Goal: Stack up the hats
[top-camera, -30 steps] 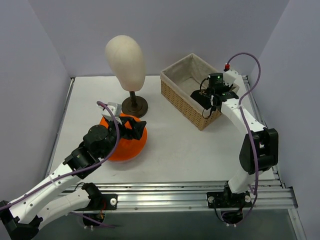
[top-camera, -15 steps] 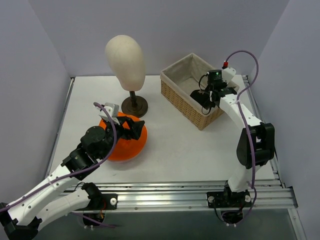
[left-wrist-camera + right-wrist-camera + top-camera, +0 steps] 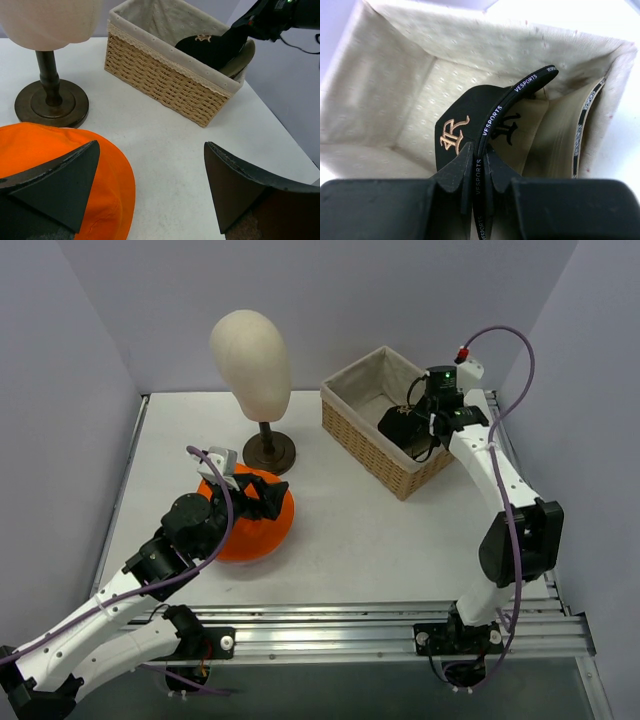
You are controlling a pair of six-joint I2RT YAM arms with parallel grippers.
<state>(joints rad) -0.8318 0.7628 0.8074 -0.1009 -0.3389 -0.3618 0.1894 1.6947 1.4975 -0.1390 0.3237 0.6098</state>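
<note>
The tan cap (image 3: 555,130) is mostly hidden behind the black cap (image 3: 457,125); both sit inside the wicker basket (image 3: 380,75), where the right tool (image 3: 479,157) is clenched on the black cap's brim. Well apart from the basket, the orange bucket hat (image 3: 55,137) lies on the bench (image 3: 165,130), partly covered by the released, wide-spread left tool (image 3: 151,145).

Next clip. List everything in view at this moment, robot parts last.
orange hat: one, orange, on table, front left
black cap: one, black with gold emblem, in basket
tan cap: one, tan with black letter, in basket
mannequin head: one, cream on dark stand, back of table
basket: one, wicker, back right
table: one, white
left gripper: black, open over orange hat
right gripper: black, shut on black cap's brim
</note>
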